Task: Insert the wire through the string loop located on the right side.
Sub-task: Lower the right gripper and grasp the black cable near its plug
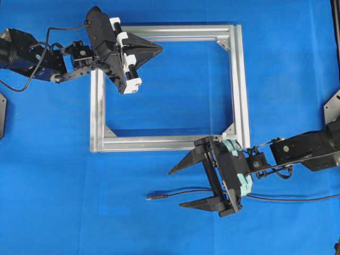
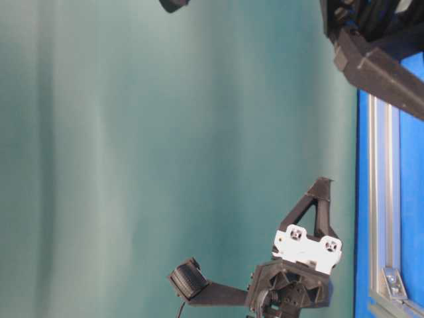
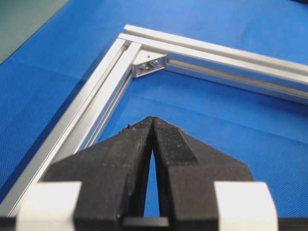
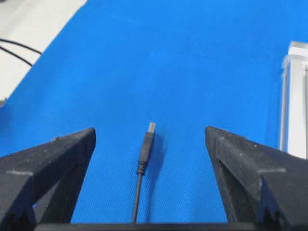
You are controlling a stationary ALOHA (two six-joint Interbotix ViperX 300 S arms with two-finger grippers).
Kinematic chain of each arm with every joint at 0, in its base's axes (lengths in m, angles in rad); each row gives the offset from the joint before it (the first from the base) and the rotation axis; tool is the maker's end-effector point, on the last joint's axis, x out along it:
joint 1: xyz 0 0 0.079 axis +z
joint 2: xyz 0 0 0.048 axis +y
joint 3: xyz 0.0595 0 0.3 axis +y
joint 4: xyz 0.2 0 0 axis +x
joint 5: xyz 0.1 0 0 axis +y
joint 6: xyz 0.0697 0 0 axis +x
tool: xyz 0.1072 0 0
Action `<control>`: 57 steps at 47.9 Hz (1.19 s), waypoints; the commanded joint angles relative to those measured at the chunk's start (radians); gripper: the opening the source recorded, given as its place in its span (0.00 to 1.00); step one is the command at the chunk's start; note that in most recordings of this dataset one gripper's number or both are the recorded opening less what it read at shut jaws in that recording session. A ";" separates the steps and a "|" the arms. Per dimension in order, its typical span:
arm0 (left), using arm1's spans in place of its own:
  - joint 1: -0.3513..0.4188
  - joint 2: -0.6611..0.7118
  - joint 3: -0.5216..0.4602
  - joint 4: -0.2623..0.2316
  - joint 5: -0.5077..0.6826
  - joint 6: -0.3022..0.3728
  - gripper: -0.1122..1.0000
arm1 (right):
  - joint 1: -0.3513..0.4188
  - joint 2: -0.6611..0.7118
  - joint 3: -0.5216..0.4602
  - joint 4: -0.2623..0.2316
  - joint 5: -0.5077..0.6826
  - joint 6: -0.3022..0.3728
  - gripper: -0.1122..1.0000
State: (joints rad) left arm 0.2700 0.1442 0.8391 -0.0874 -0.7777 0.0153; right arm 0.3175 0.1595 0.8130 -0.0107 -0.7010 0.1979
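A blue cloth [image 1: 64, 202] covers the table; teal backdrop [image 2: 132, 159] behind.

The frame [image 1: 170, 87] lies flat at the middle of the tabletop [image 1: 79, 212], the wire [image 1: 186, 193] lies on the tabletop in front of the frame's near rail, running in from the right with its plug end pointing left.

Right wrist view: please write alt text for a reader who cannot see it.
A thin black wire ending in a small plug tip lies on the blue table cover, centred between the right gripper's two wide-open black fingers. A piece of the silver aluminium frame shows at the right edge.
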 commanded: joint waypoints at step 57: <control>-0.002 -0.029 -0.008 0.002 0.015 -0.003 0.10 | 0.054 0.181 -0.086 0.173 0.043 -0.006 0.09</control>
State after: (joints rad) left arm 0.2700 0.1442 0.8391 -0.0874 -0.7578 0.0123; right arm 0.3651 0.3774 0.7317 0.1657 -0.6550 0.1933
